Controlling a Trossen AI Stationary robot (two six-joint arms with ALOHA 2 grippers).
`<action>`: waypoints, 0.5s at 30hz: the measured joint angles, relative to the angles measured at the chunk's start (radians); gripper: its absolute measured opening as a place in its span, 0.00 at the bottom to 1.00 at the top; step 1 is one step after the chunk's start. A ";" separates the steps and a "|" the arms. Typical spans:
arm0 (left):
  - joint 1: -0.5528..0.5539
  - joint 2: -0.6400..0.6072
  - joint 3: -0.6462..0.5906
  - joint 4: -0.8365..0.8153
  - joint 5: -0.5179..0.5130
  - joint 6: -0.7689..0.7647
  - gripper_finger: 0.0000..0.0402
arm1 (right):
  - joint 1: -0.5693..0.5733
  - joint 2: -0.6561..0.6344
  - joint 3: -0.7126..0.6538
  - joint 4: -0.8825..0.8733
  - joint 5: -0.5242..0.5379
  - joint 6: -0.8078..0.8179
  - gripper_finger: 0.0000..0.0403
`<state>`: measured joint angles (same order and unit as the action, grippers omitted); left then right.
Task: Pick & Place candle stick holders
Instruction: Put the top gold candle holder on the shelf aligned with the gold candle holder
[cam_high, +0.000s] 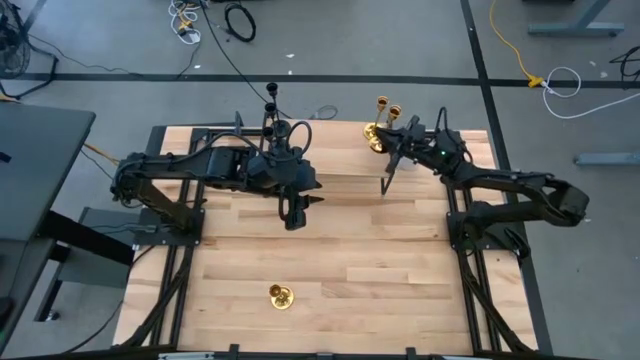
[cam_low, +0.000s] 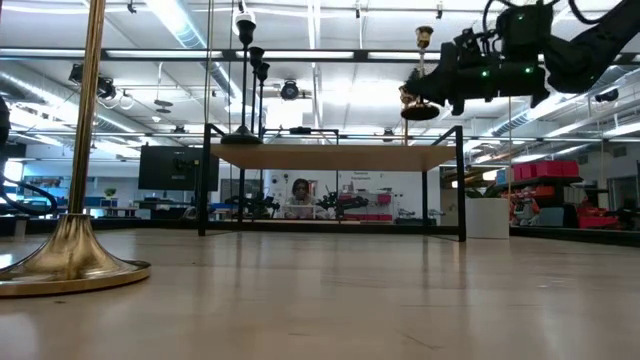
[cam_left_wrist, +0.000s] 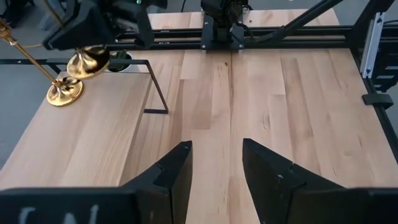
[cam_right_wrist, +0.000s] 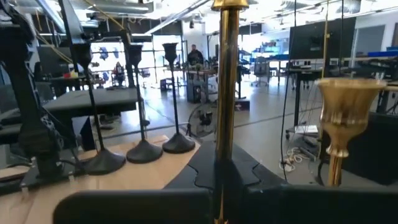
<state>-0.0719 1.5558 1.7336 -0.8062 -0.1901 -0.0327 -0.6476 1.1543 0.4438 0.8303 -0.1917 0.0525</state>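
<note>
Wooden table (cam_high: 330, 250); right hand (cam_high: 385, 132) grips gold holder (cam_low: 421, 80)

Overhead cam, table-level cam, two wrist cams

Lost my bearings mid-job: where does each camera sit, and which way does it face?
High: overhead, straight down on the table; both arms whole.
Low: at table height, level toward the shelf; right end effector holds a gold holder up.
Left wrist: across the table toward the right arm; left end effector, open.
Right wrist: along the gold holder's stem toward the black holders; own fingers.
Shared: low and right wrist both show the gold holder and black holders.
</note>
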 joint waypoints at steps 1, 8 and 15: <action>0.000 0.000 0.000 0.000 0.000 0.000 0.35 | 0.000 0.016 0.000 0.011 0.001 -0.002 0.01; 0.000 0.000 0.000 0.000 0.000 -0.001 0.35 | 0.000 0.117 0.000 0.109 0.017 -0.006 0.01; 0.000 0.000 0.000 0.000 0.000 -0.001 0.35 | -0.004 0.170 0.000 0.118 0.019 -0.012 0.01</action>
<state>-0.0718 1.5562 1.7332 -0.8062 -0.1898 -0.0334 -0.6515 1.3243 0.4438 0.9479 -0.1726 0.0406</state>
